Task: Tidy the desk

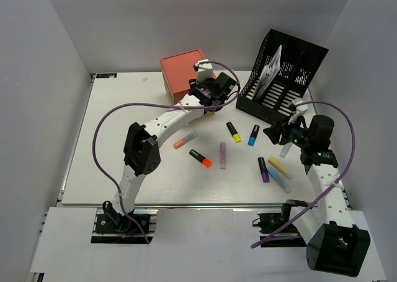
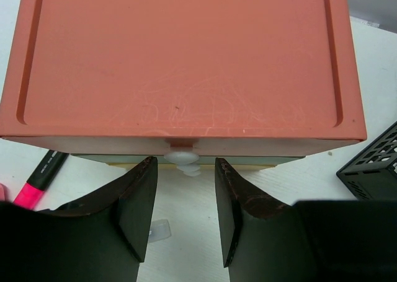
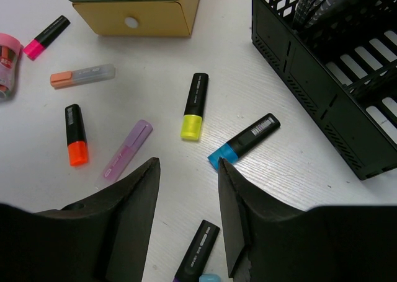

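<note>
From above, the tabletop (image 1: 124,102) fills the walled enclosure. The drawer unit (image 1: 181,71) stands by its far edge, left of the black rack (image 1: 285,77). The left gripper (image 1: 211,91) is at the unit's front, its jaws indistinct here. The right gripper (image 1: 277,133) hangs near the right edge over scattered highlighters (image 1: 234,132).

In the left wrist view the jaws stand spread either side of the white knob (image 2: 182,156), not touching it. The pull likely goes best if they close squarely on it, then draw straight back so the unit doesn't slide. The lower drawers barely show.

In the right wrist view the jaws are spread and empty above the blue highlighter (image 3: 243,141). A dark highlighter (image 3: 197,248) is cut off at the bottom.
</note>
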You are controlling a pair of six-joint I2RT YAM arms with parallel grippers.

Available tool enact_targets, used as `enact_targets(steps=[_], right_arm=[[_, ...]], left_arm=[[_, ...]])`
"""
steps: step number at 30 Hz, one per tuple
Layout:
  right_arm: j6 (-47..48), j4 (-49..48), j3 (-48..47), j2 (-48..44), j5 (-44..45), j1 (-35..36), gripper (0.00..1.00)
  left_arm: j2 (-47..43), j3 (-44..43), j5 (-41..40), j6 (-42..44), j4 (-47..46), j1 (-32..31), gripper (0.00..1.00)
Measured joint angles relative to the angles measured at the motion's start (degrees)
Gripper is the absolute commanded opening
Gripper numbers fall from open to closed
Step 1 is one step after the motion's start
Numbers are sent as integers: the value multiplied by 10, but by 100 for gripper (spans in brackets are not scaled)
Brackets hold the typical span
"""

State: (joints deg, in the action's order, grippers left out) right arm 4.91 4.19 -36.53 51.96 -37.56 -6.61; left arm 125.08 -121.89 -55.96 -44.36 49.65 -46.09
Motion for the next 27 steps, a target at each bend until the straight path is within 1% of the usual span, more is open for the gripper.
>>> enact_targets(steps=[13,16,18,19,21,22,25,27], right_arm=[[0,0,0,-2,2,0,48],[0,0,0,-2,2,0,48],[0,0,0,-2,2,0,48],[0,0,0,-2,2,0,48],[0,0,0,-2,2,0,48],[0,0,0,-2,2,0,48],[0,0,0,-2,3,0,48],[0,0,0,-2,3,0,48]], left_arm=[[3,0,1,0,-2,13,52],[3,0,1,0,-2,13,49],[3,0,2,0,-4,14,45],[4,0,2,0,-4,14,40],[4,0,5,0,-6,14,35],[4,0,5,1,-7,14,30],[4,0,6,2,-8,14,25],[4,1,7,2,-9,14,20]])
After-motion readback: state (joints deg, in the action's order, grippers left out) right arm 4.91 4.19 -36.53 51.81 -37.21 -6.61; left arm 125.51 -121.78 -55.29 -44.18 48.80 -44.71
